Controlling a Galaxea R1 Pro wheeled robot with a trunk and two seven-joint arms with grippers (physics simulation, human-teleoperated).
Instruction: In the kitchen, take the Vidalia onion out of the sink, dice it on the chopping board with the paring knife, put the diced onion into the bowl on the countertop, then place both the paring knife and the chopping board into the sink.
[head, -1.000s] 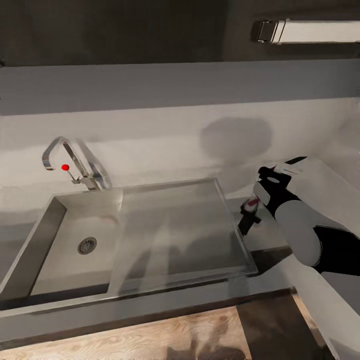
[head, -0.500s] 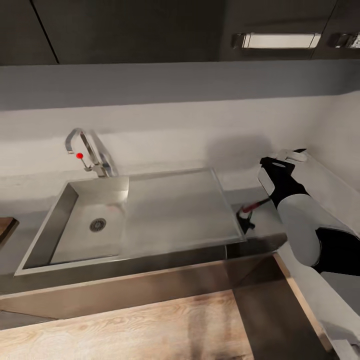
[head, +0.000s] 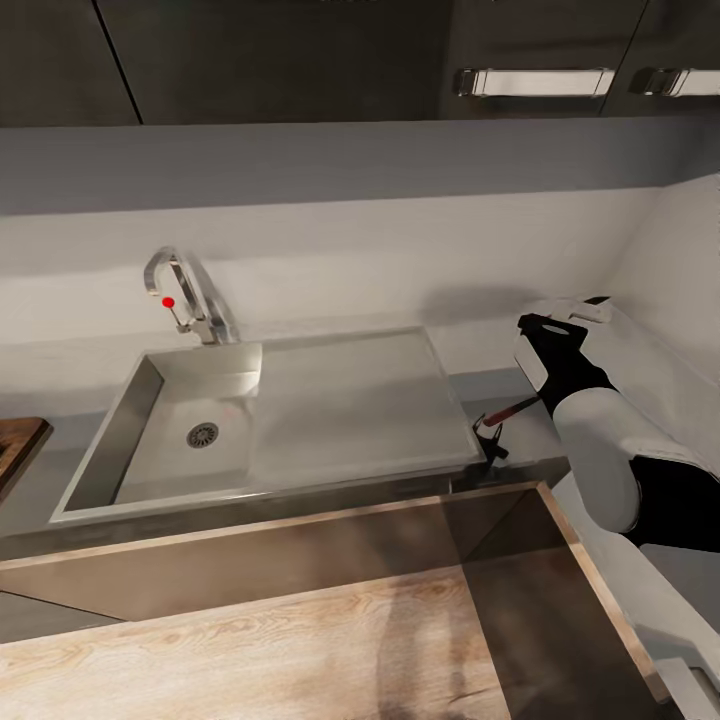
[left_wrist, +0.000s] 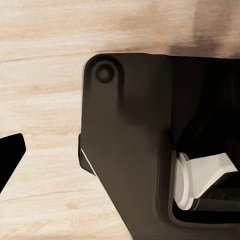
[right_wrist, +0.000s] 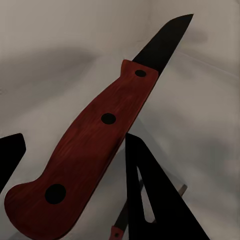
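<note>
Knife (right_wrist: 95, 145), red-handled with three dark rivets and a short dark blade, is held in the right gripper (head: 492, 428) just off the right edge of the sink (head: 300, 480), above the counter (head: 500, 390); in the right wrist view one dark finger (right_wrist: 150, 200) is seen pressed against the handle, so the pincer is judged to be clamped on it. The basin, with its round drain (head: 202, 435), lies at the far left of the sink under the tap (head: 180, 290), with the flat drainboard between it and the knife. A corner of the board (head: 20, 445) is seen at the left edge of the head view, on the counter. The left gripper's state cannot be told: its wrist view gives a dark robot part over wooden floor. The step in hand is judged to be the carrying of the knife to the chopping board. The blade sits off-axis in the grip, so the knife could pivot or slip if the arm is swung fast; released over the drainboard, it might be left there and not brought to the board; a low sweep could catch the blade tip on the sink's raised rim. Compared with a second ago, the whole head view has shifted: the camera has been drawn back and turned, so the sink appears smaller and higher, more floor is shown, and the board corner has come into view.
</note>
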